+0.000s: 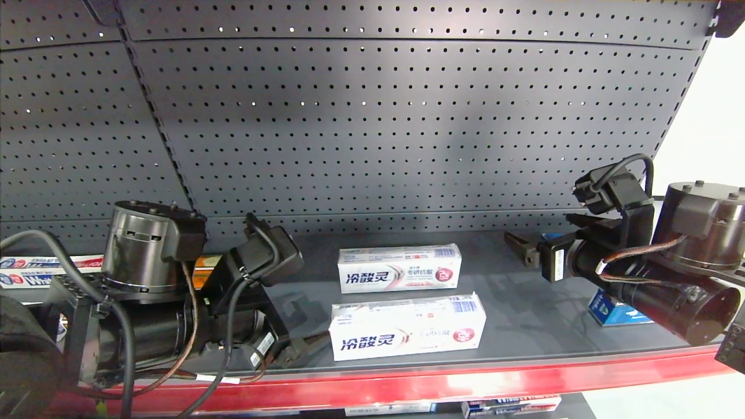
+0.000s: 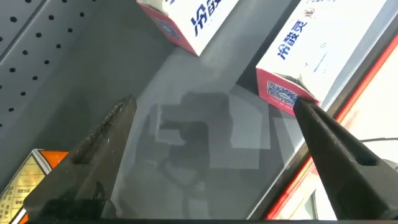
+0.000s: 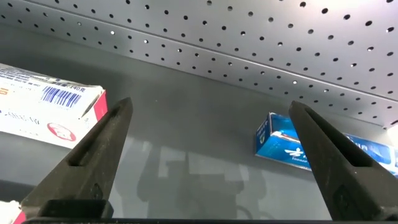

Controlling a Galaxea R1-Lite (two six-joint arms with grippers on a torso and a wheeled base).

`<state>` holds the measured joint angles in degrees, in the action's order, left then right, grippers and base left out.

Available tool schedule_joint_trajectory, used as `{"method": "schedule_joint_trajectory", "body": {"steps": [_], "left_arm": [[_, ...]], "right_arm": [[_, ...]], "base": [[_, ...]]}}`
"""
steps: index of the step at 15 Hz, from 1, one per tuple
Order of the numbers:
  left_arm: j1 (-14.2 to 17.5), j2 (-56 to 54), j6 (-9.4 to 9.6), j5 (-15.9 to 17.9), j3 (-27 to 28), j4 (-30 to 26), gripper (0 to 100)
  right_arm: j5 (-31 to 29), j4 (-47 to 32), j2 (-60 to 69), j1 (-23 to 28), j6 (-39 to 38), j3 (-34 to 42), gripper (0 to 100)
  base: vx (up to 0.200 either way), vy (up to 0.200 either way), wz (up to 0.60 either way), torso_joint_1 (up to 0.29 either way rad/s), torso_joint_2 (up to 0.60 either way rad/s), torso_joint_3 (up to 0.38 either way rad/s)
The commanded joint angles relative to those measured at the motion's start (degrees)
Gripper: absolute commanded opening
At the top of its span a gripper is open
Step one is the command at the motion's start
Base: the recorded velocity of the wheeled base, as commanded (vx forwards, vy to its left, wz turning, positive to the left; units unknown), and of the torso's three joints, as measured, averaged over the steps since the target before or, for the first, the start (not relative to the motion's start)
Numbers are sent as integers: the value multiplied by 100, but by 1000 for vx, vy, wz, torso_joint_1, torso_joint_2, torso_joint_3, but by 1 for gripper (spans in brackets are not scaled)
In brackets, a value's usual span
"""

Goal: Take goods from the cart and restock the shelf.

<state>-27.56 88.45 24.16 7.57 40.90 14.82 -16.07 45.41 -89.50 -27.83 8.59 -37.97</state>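
Two white toothpaste boxes lie on the grey shelf [image 1: 524, 314]: a rear box [image 1: 399, 268] and a front box [image 1: 406, 326]. My left gripper [image 1: 302, 344] rests low at the front box's left end, open, with nothing between its fingers. In the left wrist view the left gripper [image 2: 211, 106] frames bare shelf, with the front box [image 2: 329, 43] just past one fingertip and the rear box [image 2: 186, 18] farther off. My right gripper [image 1: 535, 228] hovers open above the shelf's right part. The right wrist view shows this gripper [image 3: 211, 106] between the rear box [image 3: 43, 106] and a blue box [image 3: 292, 143].
A blue box [image 1: 617, 311] lies under the right arm. At the shelf's left end sit an orange box [image 1: 205, 267] and white-blue boxes [image 1: 35, 270]. A perforated back panel [image 1: 372, 134] closes the rear. The shelf has a red front lip [image 1: 407, 381]; more boxes [image 1: 512, 405] lie below.
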Motion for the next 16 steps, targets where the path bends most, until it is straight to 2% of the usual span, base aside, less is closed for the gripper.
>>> {"method": "schedule_joint_trajectory", "body": {"steps": [1,8,9,11,12,14,16], "left_arm": [[-3,58,1,-1,-3,-6,100],[76,-100,-8,-1,-3,-6,100],[287,-470,-17,8,-3,-6,100],[418,-724,-17,8,-73,-6,100],[621,-979,-43,8,-188,-6,100],[1016,-1313,-263,8,-319,-6,100],[1385,-1612,-597,-19,-346,-6,100]], "right_arm": [[-2,3,21,6,2,36,100],[7,3,38,-21,2,71,100],[33,3,38,-56,-7,53,100],[51,73,-6,-65,-7,9,100],[33,135,3,-91,11,53,100],[-2,117,29,-47,19,53,100],[-19,126,-6,-73,19,62,100]], "base": [[0,0,0,0,0,0],[0,0,0,0,0,0],[0,0,0,0,0,0],[0,0,0,0,0,0],[0,0,0,0,0,0],[0,0,0,0,0,0],[0,0,0,0,0,0]]}}
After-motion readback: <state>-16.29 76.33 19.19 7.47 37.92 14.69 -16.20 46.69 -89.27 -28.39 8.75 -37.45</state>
